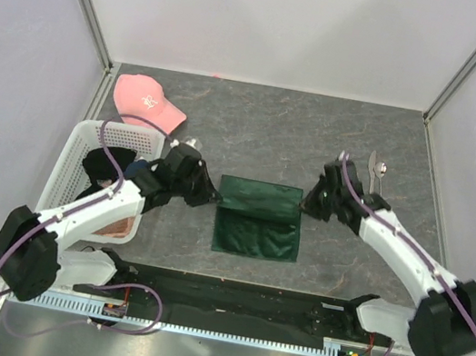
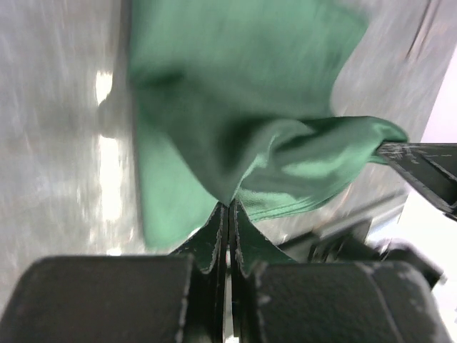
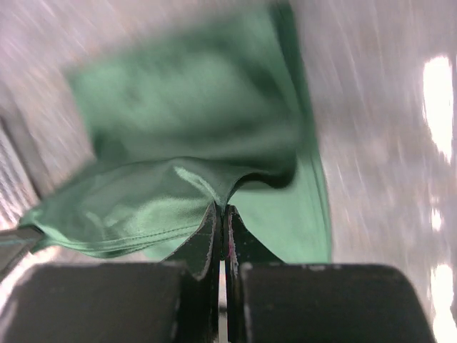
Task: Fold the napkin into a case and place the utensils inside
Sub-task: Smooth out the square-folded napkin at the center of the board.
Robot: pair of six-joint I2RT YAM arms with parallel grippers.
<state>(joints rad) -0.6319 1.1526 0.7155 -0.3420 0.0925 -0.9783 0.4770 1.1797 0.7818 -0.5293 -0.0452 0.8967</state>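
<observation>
The dark green napkin (image 1: 258,220) lies mid-table, its far part lifted and doubled over. My left gripper (image 1: 214,197) is shut on the napkin's left edge; in the left wrist view its jaws (image 2: 230,206) pinch a point of the cloth (image 2: 235,107). My right gripper (image 1: 305,204) is shut on the napkin's right edge, and the right wrist view shows the napkin (image 3: 193,136) drawn up into the closed tips (image 3: 222,209). Two silver utensils (image 1: 377,172) lie on the table behind the right arm.
A pink cap (image 1: 146,99) lies at the far left. A white basket (image 1: 75,159) holding a black garment stands by the left arm. White walls close in the table on three sides.
</observation>
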